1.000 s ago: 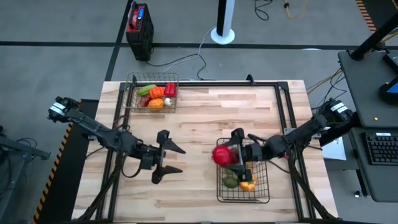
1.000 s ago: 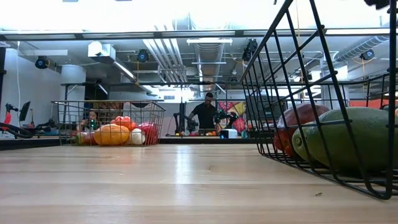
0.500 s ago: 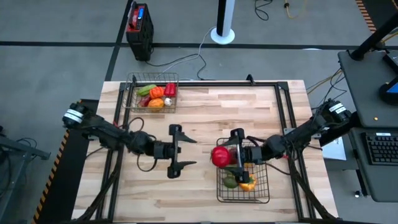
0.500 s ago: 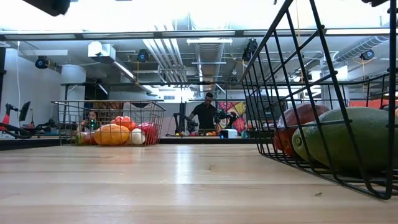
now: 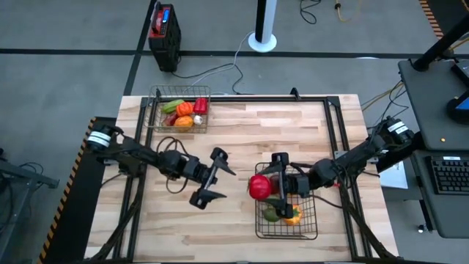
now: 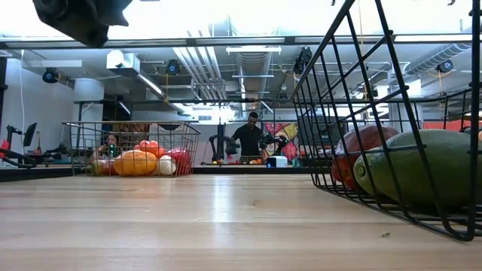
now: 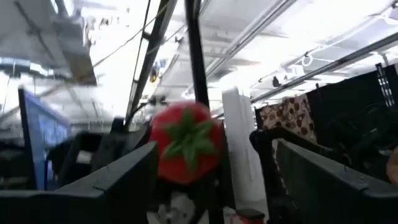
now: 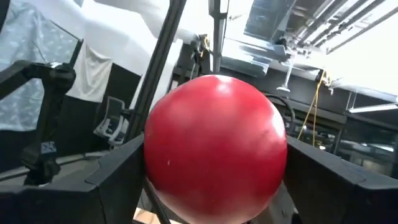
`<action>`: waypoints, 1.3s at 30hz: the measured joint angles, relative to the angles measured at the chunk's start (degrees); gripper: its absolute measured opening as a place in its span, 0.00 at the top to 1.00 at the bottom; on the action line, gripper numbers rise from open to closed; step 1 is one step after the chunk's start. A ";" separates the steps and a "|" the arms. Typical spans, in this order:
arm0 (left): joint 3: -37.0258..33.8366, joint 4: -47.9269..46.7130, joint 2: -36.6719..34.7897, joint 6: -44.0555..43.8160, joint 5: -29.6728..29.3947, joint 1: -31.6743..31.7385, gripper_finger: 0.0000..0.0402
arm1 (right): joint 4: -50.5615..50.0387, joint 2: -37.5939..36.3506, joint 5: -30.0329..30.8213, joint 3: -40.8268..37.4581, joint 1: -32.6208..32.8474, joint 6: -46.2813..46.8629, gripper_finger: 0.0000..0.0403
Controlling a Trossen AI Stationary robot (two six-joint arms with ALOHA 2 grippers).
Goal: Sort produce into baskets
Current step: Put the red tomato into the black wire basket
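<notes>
My right gripper (image 5: 265, 185) is shut on a red toy tomato (image 5: 258, 187), held over the left rim of the near wire basket (image 5: 315, 220). A green and an orange piece (image 5: 292, 215) lie in that basket. My left gripper (image 5: 212, 178) stands open in the air to the left of the tomato and faces it. Its wrist view shows the tomato's green calyx (image 7: 186, 140) beyond its spread fingers (image 7: 124, 180). A smaller basket (image 5: 156, 110) at the table's far left holds several red, orange, green and white pieces. My right gripper pinches the tomato by its two opposite round sides (image 8: 152, 155), one finger (image 8: 112, 180) on each. The fingers come from the table's right and slant a little upward. The tomato is lifted clear, above the near basket's left rim.
Bare wooden tabletop (image 5: 242, 132) lies between the two baskets. In the low view the near basket's mesh wall (image 6: 354, 98) stands close on the right with a green piece (image 6: 422, 169) behind it. A person (image 6: 247, 139) stands far off in the room.
My left gripper has swung toward the table's right edge and the tomato, rising a little, rolling about its own line and tipping its fingers upward; it stays open. My right gripper keeps the tomato almost where it was.
</notes>
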 joint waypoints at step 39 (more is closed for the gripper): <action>-0.28 -23.64 -7.22 -21.78 6.72 7.28 0.24 | -55.59 13.64 47.61 32.54 6.58 -3.85 0.19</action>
